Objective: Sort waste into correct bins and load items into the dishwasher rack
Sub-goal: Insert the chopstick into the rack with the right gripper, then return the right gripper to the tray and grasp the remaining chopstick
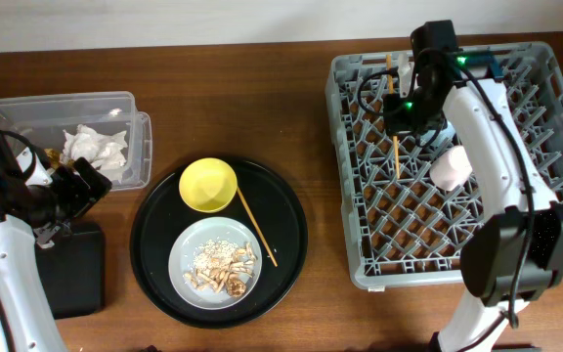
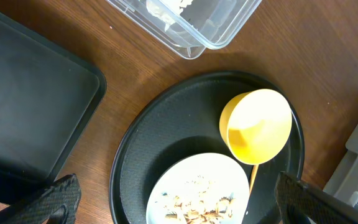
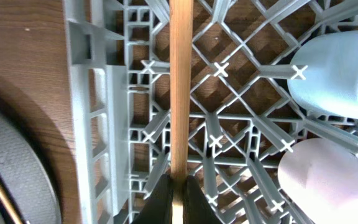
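My right gripper (image 1: 400, 110) (image 3: 178, 198) is shut on a wooden chopstick (image 1: 396, 149) (image 3: 180, 87) over the left part of the grey dishwasher rack (image 1: 352, 176) (image 3: 98, 106). A pink cup (image 1: 451, 168) (image 3: 328, 180) and a light-blue cup (image 3: 340, 68) stand upside down in the rack. My left gripper (image 1: 71, 191) (image 2: 180, 204) is open and empty. The second chopstick (image 1: 256, 227) (image 2: 252, 177), the yellow bowl (image 1: 208, 184) (image 2: 260, 124) and the plate (image 1: 186, 246) (image 2: 173, 177) with food crumbs (image 1: 223, 269) (image 2: 197, 205) lie on the round tray.
The clear box (image 1: 27, 108) (image 2: 197, 31) at the back left holds white tissues (image 1: 96, 147). The shallow black rectangular tray (image 1: 71, 269) (image 2: 23, 106) lies in front of it. The large round black tray (image 1: 154, 254) (image 2: 148, 137) is in the middle.
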